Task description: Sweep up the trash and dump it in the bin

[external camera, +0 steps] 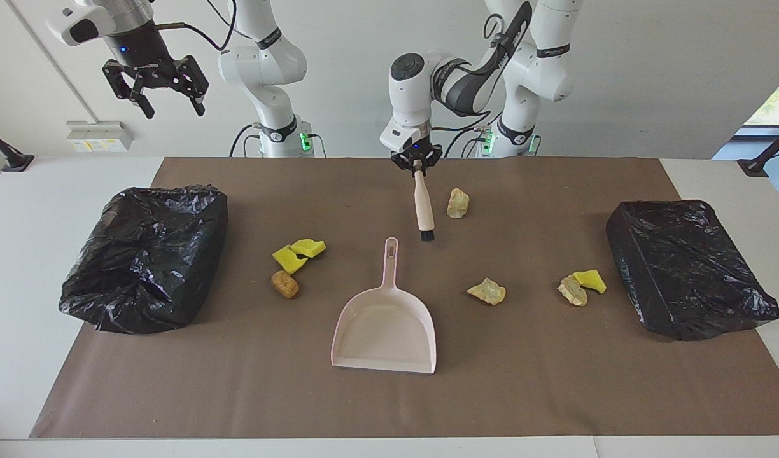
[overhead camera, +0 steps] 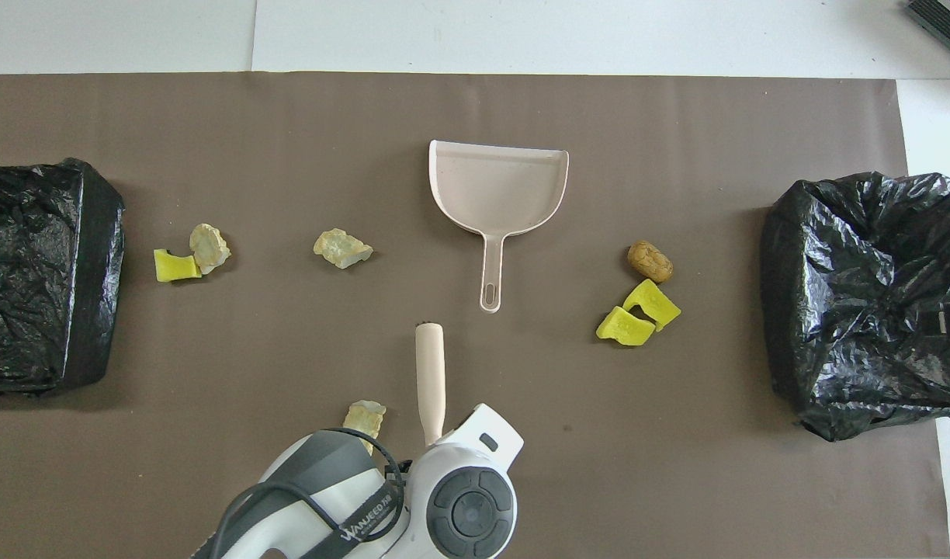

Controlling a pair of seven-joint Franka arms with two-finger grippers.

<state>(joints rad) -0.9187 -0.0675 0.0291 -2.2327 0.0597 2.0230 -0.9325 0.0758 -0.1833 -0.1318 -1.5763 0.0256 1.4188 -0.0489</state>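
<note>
My left gripper (external camera: pixel 416 163) is shut on the top of the beige brush handle (external camera: pixel 422 205). The brush (overhead camera: pixel 430 379) hangs with its black bristles (external camera: pixel 426 236) low over the mat, beside a tan chunk (external camera: pixel 457 203) and just short of the dustpan's handle. The pink dustpan (external camera: pixel 385 321) lies flat mid-mat. More trash lies scattered: two yellow wedges (external camera: pixel 298 252) with a brown nugget (external camera: pixel 285 284), a tan chunk (external camera: pixel 487 291), and a tan chunk with a yellow wedge (external camera: pixel 581 287). My right gripper (external camera: pixel 154 81) waits open, high over the right arm's end.
A bin lined with a black bag (external camera: pixel 109 299) stands at the right arm's end of the brown mat, its mouth open upward. A second black-bagged bin (external camera: pixel 682 273) stands at the left arm's end. My left wrist (overhead camera: pixel 459 497) hides part of the nearest tan chunk (overhead camera: pixel 364 415) from above.
</note>
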